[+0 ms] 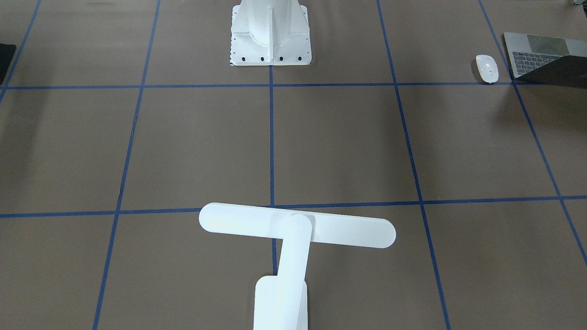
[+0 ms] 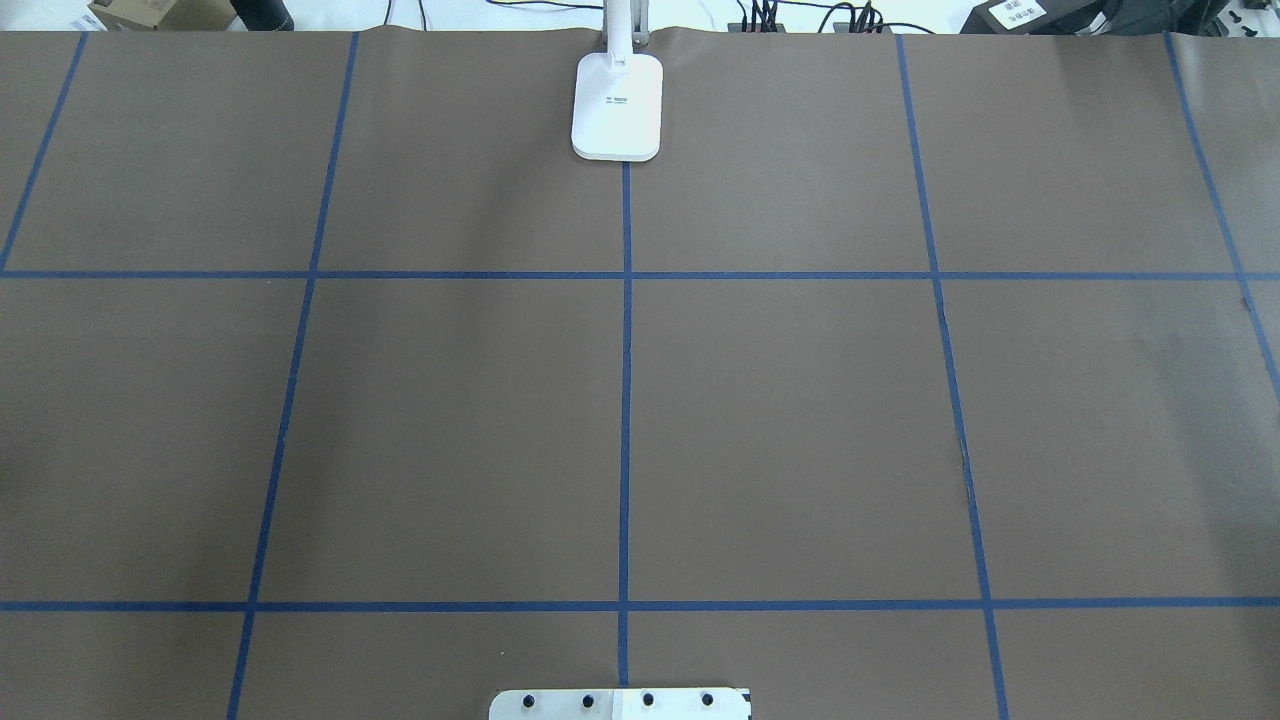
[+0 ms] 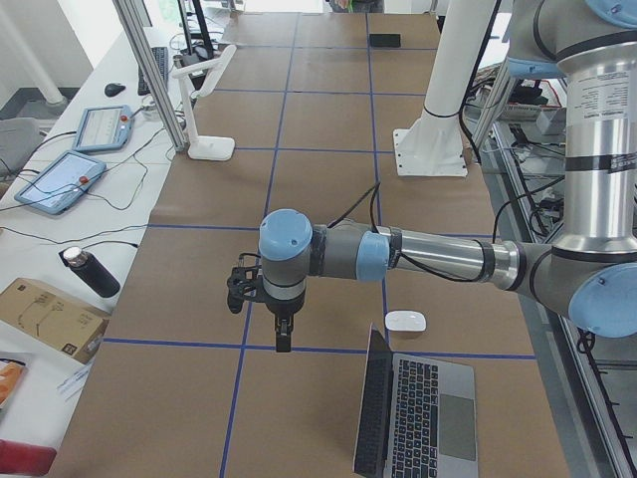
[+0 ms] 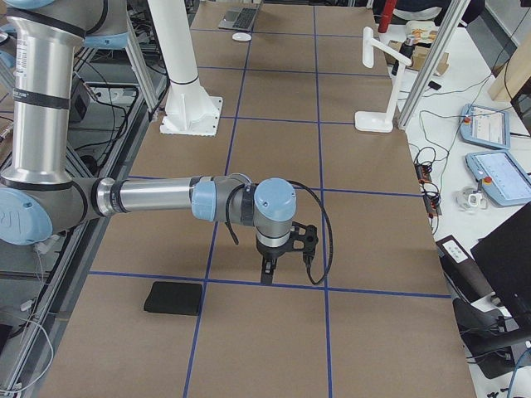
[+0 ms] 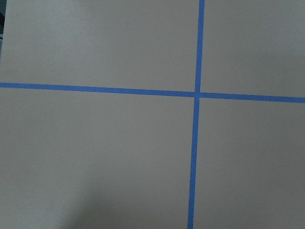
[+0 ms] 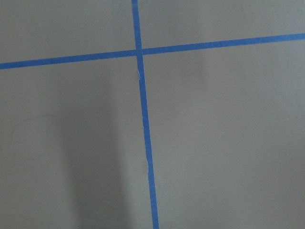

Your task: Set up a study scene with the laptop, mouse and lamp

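The laptop (image 3: 418, 418) stands open at the table's left end, also at the right edge of the front view (image 1: 545, 57). The white mouse (image 1: 487, 68) lies just beside it, toward the table's middle (image 3: 405, 322). The white lamp (image 1: 298, 231) stands at the far middle edge, its base (image 2: 617, 105) on the centre tape line. My left gripper (image 3: 284, 334) hangs over the paper in front of the laptop, apart from it. My right gripper (image 4: 267, 269) hangs near a tape crossing at the right end. I cannot tell if either is open or shut.
A black square mat (image 4: 174, 298) lies at the right end, near the robot's side. The white ribbed pedestal (image 1: 270, 32) stands at the robot's middle edge. Brown paper with blue tape lines (image 2: 625, 400) covers the table. Both wrist views show only paper and tape.
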